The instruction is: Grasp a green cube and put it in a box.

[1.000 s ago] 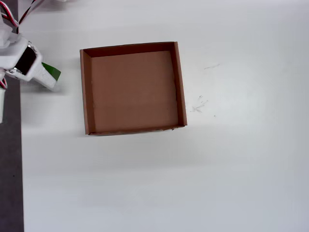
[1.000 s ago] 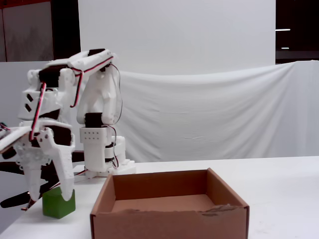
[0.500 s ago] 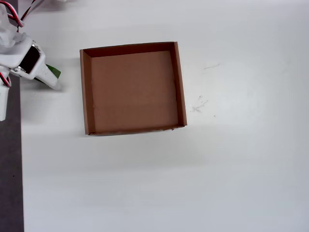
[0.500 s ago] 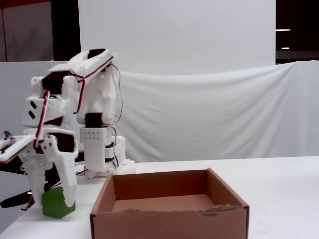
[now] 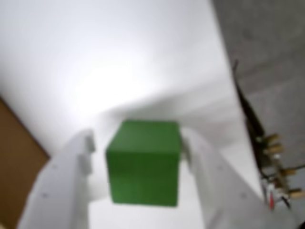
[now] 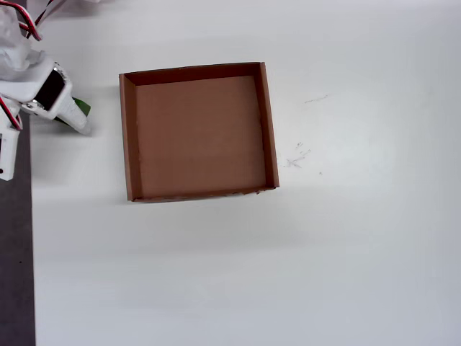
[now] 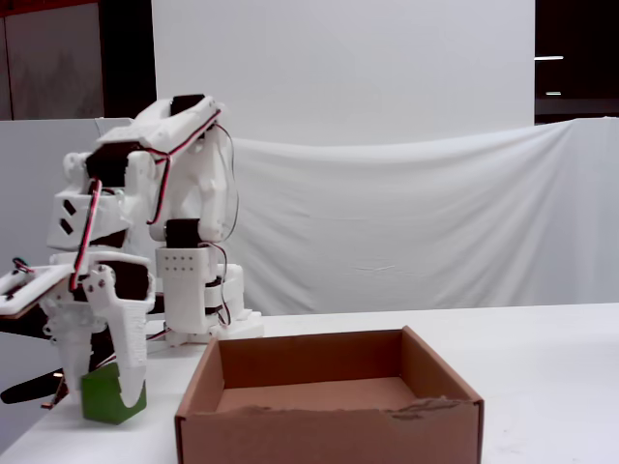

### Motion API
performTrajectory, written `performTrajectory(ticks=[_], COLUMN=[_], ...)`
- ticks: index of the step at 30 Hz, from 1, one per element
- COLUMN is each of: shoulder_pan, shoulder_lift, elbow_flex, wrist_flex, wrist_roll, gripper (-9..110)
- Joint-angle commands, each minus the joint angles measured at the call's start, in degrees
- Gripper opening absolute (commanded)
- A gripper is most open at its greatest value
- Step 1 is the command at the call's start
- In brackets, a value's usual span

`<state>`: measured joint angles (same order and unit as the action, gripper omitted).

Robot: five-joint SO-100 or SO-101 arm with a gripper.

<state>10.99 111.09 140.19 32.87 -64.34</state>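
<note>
The green cube (image 5: 143, 162) sits between my two white fingers in the wrist view. The right finger (image 5: 193, 148) touches its side. A narrow gap shows between the left finger (image 5: 86, 148) and the cube, so my gripper (image 5: 138, 143) is open around it. In the fixed view the cube (image 7: 108, 394) is slightly tilted, low at the table, with the gripper (image 7: 102, 372) straddling it. In the overhead view only a green sliver (image 6: 83, 109) shows under the gripper (image 6: 75, 119). The brown cardboard box (image 6: 128, 137) stands just right of the gripper, its floor bare; its front wall (image 7: 329, 435) shows in the fixed view.
The table's left edge and a dark floor strip (image 6: 14, 252) run close to the gripper in the overhead view. The arm's base (image 7: 193, 290) stands behind the box, with a white cloth backdrop (image 7: 406, 222). Red and black wires (image 5: 271, 157) show at the right of the wrist view.
</note>
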Motion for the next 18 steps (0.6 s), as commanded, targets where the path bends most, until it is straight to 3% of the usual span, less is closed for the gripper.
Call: performTrajectory(ticks=[1, 18], shoulder_pan=[-0.7, -1.2], shoulder_lift=[2.0, 2.8], elbow_flex=[-0.4, 0.6], wrist_flex=[-0.5, -0.8], wrist_roll=[0.3, 0.4], gripper=[24, 17])
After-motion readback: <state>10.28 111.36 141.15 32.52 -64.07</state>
